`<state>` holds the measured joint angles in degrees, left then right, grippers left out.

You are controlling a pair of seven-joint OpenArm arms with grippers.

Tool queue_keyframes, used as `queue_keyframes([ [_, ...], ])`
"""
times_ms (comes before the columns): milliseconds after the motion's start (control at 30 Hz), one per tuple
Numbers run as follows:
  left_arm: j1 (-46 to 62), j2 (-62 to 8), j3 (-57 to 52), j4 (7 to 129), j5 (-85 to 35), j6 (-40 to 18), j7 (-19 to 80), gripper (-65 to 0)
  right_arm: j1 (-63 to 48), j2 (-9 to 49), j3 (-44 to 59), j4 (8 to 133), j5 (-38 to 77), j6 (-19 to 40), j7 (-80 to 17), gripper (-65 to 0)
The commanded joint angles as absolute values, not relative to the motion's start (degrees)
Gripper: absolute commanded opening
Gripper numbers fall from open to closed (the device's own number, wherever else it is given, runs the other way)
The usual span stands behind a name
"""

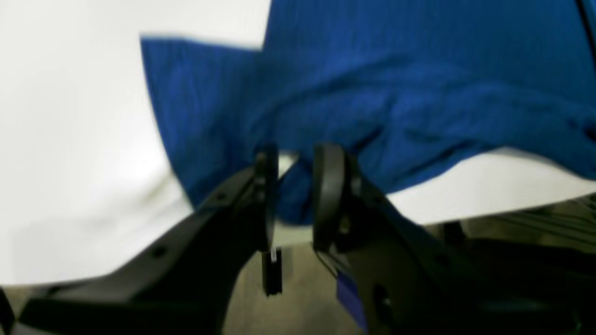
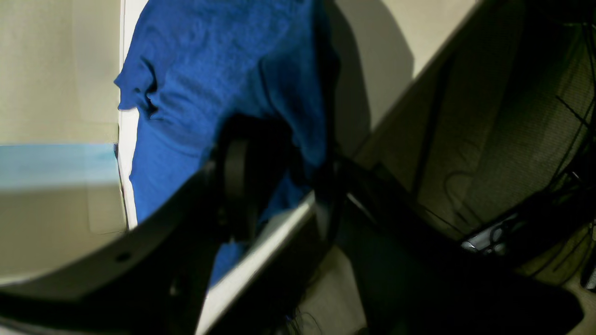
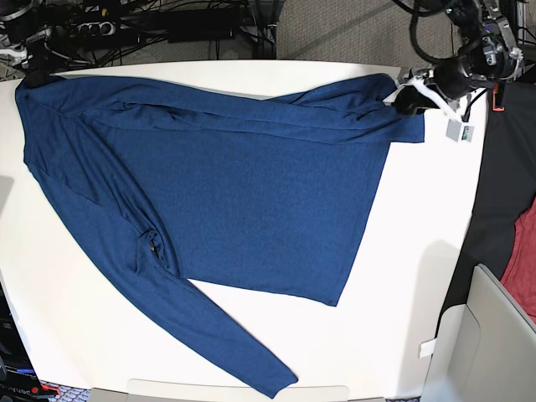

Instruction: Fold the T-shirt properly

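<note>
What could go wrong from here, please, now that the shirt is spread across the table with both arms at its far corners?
The T-shirt has a sleeve trailing toward the near table edge; a fold could drag it over the edge. Fabric is bunched in ridges along the far hem, so folding now may lock in creases. The left gripper has cloth between its parted fingers at the table edge, so the shirt might snag as it withdraws.

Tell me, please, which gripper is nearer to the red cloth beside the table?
The left. The left gripper sits at the T-shirt corner toward the red cloth; the right gripper is at the opposite corner.
</note>
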<state>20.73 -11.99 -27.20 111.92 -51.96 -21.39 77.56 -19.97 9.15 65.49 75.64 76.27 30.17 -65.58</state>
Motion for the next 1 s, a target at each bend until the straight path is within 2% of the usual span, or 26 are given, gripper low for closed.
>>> queue_keyframes([
  [0, 20.26, -12.70, -27.56, 113.10, -54.90, -21.41, 77.67, -51.4, -20.79, 10.07, 65.98, 76.44, 76.09, 31.52, -66.59, -43.7],
  [233, 21.93, -12.62, -27.56, 113.10, -55.87, -21.32, 77.85, -51.4, -22.02, 9.89, 65.80, 80.31, 76.09, 32.84, -67.47, -43.7],
  [667, 22.90, -9.36, -27.03, 112.48, -55.60, -21.23, 77.76, -51.4, -20.79, 9.89, 65.71, 80.13, 75.91, 32.75, -67.30, -43.7],
  [967, 23.08, -9.45, -27.03, 106.51, -55.60, -21.23, 77.58, -51.3, -20.79, 9.89, 65.71, 80.22, 76.09, 32.75, -67.30, -43.7],
])
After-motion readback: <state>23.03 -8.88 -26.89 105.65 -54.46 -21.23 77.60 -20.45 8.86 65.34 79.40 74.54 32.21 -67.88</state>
